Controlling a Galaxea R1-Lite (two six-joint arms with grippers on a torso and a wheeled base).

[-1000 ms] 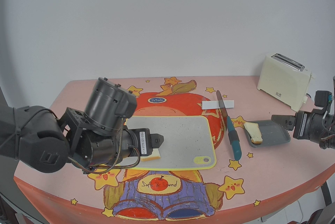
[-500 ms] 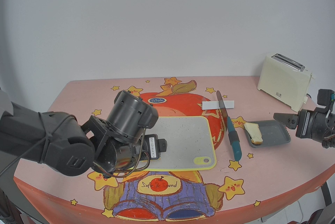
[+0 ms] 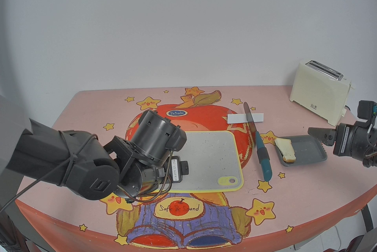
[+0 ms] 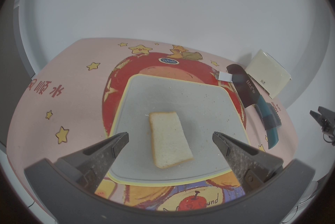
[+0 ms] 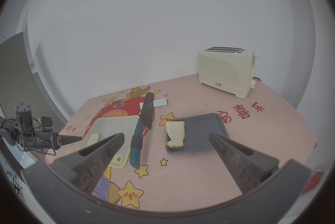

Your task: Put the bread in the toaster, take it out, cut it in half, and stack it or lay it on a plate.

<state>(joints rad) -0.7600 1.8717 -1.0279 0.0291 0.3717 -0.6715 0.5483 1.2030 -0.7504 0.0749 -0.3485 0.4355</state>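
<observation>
One half slice of bread (image 4: 170, 139) lies flat on the cutting board (image 4: 195, 106), near its front left corner. My left gripper (image 4: 170, 135) hovers open just over it, one finger on each side. In the head view the left arm covers that slice. The other half slice (image 3: 285, 148) lies on the left part of the grey plate (image 3: 310, 148). To the right of the plate, my right gripper (image 3: 314, 131) is open and holds nothing. The teal-handled knife (image 3: 261, 154) lies between board and plate. The cream toaster (image 3: 320, 91) stands at the back right.
A white paper strip (image 3: 245, 118) lies under the knife blade behind the board. The table's curved front edge (image 3: 275, 233) runs well below the board. Bare tabletop lies at the back left and in front of the plate.
My left arm has swung right and down over the board's front left corner, now covering the bread half in the head view. The right gripper stayed in place.
</observation>
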